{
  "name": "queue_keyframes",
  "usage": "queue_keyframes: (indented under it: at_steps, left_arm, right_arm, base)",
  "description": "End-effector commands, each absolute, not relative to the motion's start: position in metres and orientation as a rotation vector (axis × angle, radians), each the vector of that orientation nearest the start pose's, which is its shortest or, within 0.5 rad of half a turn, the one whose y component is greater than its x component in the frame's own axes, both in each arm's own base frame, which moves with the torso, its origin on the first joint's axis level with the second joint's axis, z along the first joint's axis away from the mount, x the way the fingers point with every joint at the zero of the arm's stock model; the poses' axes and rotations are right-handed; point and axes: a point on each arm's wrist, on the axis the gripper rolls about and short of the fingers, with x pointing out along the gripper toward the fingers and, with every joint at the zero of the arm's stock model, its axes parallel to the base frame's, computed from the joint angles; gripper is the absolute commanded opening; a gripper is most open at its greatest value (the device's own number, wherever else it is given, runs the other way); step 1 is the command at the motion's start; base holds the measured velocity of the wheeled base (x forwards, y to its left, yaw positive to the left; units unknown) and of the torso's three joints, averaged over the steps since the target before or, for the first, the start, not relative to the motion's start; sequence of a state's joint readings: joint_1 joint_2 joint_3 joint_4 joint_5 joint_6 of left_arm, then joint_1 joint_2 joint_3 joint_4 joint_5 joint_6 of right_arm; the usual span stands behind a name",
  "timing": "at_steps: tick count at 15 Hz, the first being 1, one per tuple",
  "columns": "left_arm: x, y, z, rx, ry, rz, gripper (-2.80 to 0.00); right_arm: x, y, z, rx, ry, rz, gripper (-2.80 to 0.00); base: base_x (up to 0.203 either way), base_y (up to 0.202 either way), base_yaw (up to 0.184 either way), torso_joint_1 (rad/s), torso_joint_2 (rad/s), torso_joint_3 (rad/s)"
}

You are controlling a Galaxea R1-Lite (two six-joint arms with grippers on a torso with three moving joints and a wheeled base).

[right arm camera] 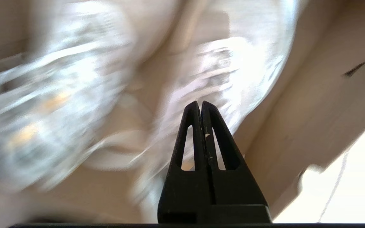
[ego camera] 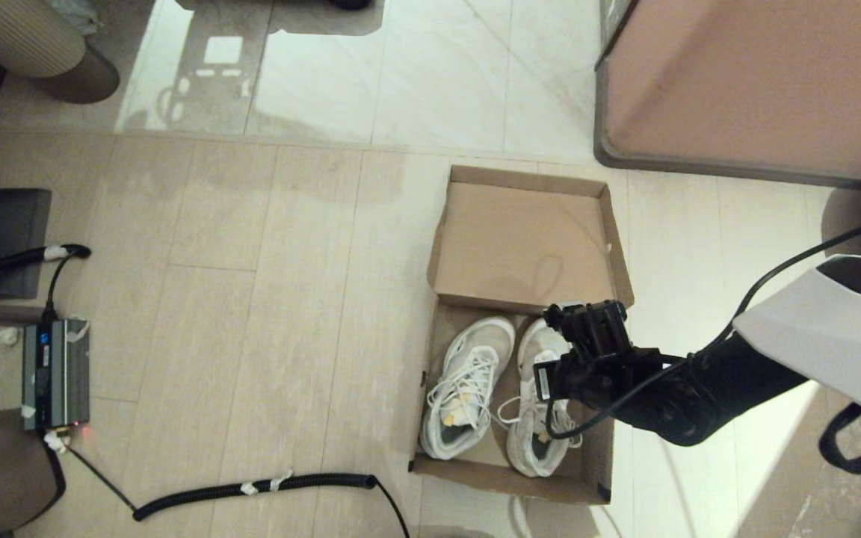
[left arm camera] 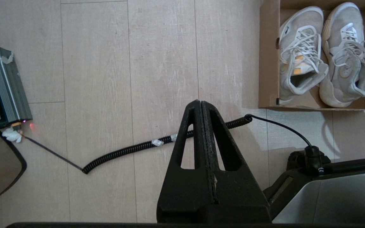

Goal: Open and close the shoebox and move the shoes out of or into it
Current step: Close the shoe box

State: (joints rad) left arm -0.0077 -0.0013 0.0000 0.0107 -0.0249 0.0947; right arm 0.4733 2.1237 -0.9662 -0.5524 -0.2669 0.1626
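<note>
Shoebox point(ego camera: 460, 321) sits on the floor right of centre, lid point(ego camera: 524, 239) flipped open and lying flat on the far side. Both white sneakers point(ego camera: 468, 385) are inside, side by side, toes pointing far. Right gripper point(ego camera: 584, 317) is over the box above the right-hand sneaker point(ego camera: 534, 437); jaws pressed together, nothing between them. The wrist view there is smeared, so contact with the shoe can't be judged. Left gripper point(left arm camera: 200, 106) hangs over bare floor left of the box, above a coiled black cable point(left arm camera: 138, 147), jaws closed and empty. Grey power unit point(ego camera: 55, 372) sits far left; pinkish furniture block point(ego camera: 752, 82) at far right.
</note>
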Motion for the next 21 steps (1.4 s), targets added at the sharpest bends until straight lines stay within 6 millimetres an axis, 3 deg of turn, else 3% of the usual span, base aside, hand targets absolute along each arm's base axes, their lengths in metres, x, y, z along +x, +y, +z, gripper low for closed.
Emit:
queue_keyframes:
  at_steps: [1, 5, 8, 11, 13, 16, 18, 21]
  left_arm:
    - [-0.023, 0.0, 0.074, 0.095, 0.008, -0.033, -2.8]
    - [-0.023, 0.0, 0.074, 0.095, 0.008, -0.033, -2.8]
    - [-0.023, 0.0, 0.075, 0.091, 0.005, -0.034, -2.8]
    - [-0.024, -0.001, 0.078, 0.074, 0.006, -0.039, -2.8]
    - [-0.019, -0.001, 0.094, 0.051, 0.05, -0.059, -2.8]
    - [0.013, -0.004, 0.13, -0.064, 0.249, -0.162, -2.8]
    - [0.047, -0.007, 0.143, -0.128, 0.377, -0.24, -2.8]
    - [0.109, -0.012, 0.146, -0.186, 0.466, -0.305, -2.8]
  right_arm:
    - [0.307, 0.166, 0.103, -0.042, 0.509, 0.203, -2.8]
    - [0.263, 0.144, 0.128, -0.009, 0.496, 0.347, -2.8]
    - [0.239, 0.116, 0.152, -0.007, 0.441, 0.417, -2.8]
    - [0.234, 0.06, 0.169, 0.057, 0.461, 0.367, -2.8]
    - [0.235, 0.023, 0.175, 0.092, 0.473, 0.319, -2.8]
    - [0.236, -0.016, 0.171, 0.058, 0.479, 0.325, -2.8]
    - [0.234, -0.019, 0.171, 0.053, 0.475, 0.325, -2.8]
    - [0.217, -0.027, 0.172, 0.063, 0.464, 0.282, -2.8]
  base:
    - [0.0, 0.0, 0.0, 0.0, 0.0, 0.0]
    - [0.0, 0.0, 0.0, 0.0, 0.0, 0.0]
    - [0.0, 0.0, 0.0, 0.0, 0.0, 0.0]
    - [0.0, 0.0, 0.0, 0.0, 0.0, 0.0]
    - [0.0, 0.0, 0.0, 0.0, 0.0, 0.0]
    - [0.0, 0.0, 0.0, 0.0, 0.0, 0.0]
    - [0.0, 0.0, 0.0, 0.0, 0.0, 0.0]
    - [0.0, 0.0, 0.0, 0.0, 0.0, 0.0]
